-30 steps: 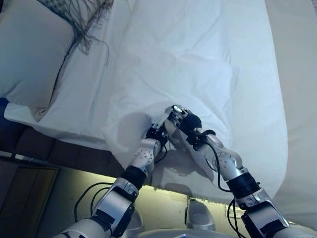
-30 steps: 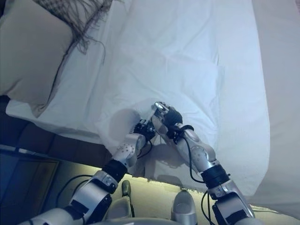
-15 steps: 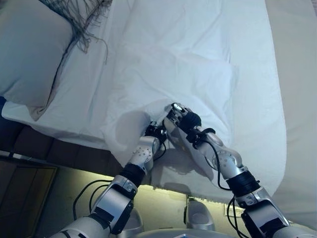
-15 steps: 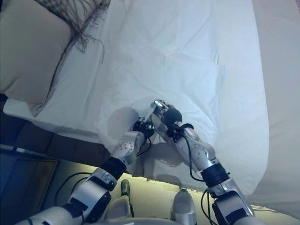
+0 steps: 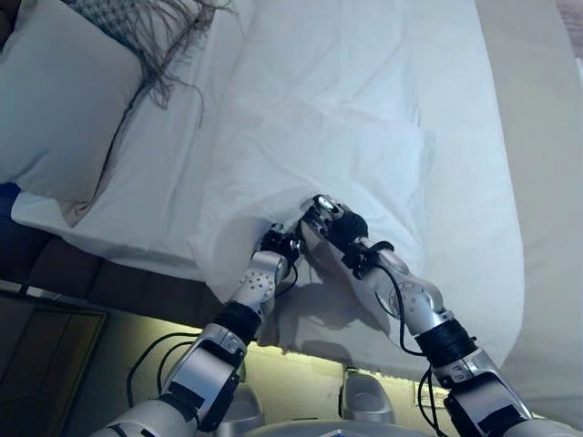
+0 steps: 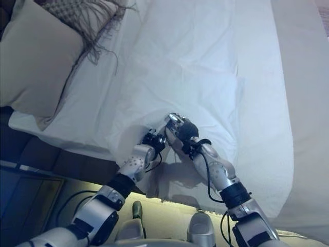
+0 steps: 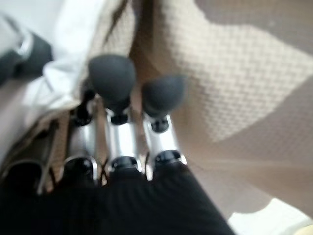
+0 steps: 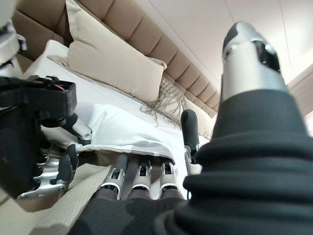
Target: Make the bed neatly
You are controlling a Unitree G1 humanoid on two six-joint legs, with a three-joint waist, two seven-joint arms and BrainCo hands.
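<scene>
Left eye view: pillow [image 5: 59, 109] beside sheet [image 5: 355, 100].

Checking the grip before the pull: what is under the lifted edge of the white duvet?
Under the white duvet edge, the right hand reaches its fingers in over beige textured fabric. The left hand is there too. Deeper in is covered.

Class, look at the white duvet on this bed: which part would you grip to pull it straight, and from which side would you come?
Grip the duvet at its turned-back edge near the bedside, where the left hand and right hand already meet. The edge there lifts into a loose fold with the beige underside showing, so fingers can probably get under it. Come from the bedside, reaching up and under.
</scene>
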